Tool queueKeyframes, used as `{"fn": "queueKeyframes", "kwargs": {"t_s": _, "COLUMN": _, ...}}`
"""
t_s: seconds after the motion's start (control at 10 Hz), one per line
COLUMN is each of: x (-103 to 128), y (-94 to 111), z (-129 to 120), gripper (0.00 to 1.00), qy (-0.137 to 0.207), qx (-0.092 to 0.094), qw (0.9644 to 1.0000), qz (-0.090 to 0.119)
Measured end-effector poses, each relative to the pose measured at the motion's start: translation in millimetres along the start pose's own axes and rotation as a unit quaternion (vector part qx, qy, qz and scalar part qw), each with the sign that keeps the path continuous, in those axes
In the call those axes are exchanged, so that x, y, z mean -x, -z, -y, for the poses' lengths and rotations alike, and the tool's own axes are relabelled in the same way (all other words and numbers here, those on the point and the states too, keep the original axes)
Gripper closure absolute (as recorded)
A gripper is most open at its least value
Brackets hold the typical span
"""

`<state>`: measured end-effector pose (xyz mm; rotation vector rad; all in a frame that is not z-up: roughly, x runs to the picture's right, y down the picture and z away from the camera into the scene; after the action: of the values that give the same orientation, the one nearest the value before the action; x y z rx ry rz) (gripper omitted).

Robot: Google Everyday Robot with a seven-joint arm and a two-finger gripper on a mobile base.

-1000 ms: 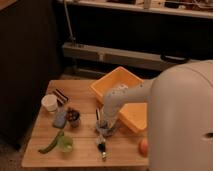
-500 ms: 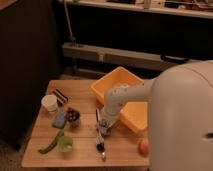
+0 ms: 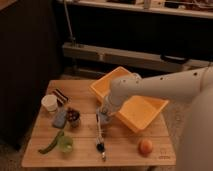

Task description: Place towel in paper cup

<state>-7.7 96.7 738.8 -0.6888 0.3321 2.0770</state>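
Note:
A white paper cup point(image 3: 49, 102) stands upright near the table's left edge. A grey-blue folded cloth point(image 3: 60, 118), which looks like the towel, lies flat just in front of it, next to a dark cup point(image 3: 73, 116). My gripper point(image 3: 102, 119) points down over the middle of the table, right of the dark cup and well right of the towel and the paper cup. A thin dark utensil point(image 3: 100, 142) lies on the wood just below the gripper.
A yellow bin point(image 3: 150, 112) sits at the back right, close behind my arm. A dark striped packet point(image 3: 61, 95) lies by the paper cup. A green pod point(image 3: 50, 144) and a green cup point(image 3: 65, 144) are at the front left. An orange fruit point(image 3: 145, 146) is at the front right.
The gripper has shifted slightly up and away from the table's front edge. The towel, the paper cup and the other things have not moved.

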Motion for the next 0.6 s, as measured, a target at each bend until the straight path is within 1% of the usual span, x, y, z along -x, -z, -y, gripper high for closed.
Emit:
{"fn": "queueKeyframes", "kwargs": {"t_s": 0.1, "x": 4.4, "y": 20.2, "z": -20.3, "gripper": 1.0, "qy": 0.012, "qx": 0.024, "qw": 0.9996, "qz": 0.007}}
{"fn": "queueKeyframes", "kwargs": {"t_s": 0.2, "x": 10.6, "y": 42.0, "z": -47.4, "gripper": 1.0, "qy": 0.028, "qx": 0.054, "qw": 0.9981, "qz": 0.013}}
{"fn": "queueKeyframes", "kwargs": {"t_s": 0.3, "x": 15.4, "y": 56.2, "z": -73.1, "gripper": 1.0, "qy": 0.042, "qx": 0.079, "qw": 0.9959, "qz": 0.014}}
{"fn": "queueKeyframes", "kwargs": {"t_s": 0.4, "x": 19.2, "y": 68.8, "z": -106.0, "gripper": 1.0, "qy": 0.059, "qx": 0.107, "qw": 0.9924, "qz": 0.013}}
{"fn": "queueKeyframes", "kwargs": {"t_s": 0.5, "x": 20.4, "y": 73.8, "z": -128.4, "gripper": 1.0, "qy": 0.072, "qx": 0.124, "qw": 0.9897, "qz": 0.011}}
{"fn": "queueKeyframes", "kwargs": {"t_s": 0.6, "x": 21.0, "y": 78.7, "z": -167.0, "gripper": 1.0, "qy": 0.094, "qx": 0.153, "qw": 0.9838, "qz": 0.004}}
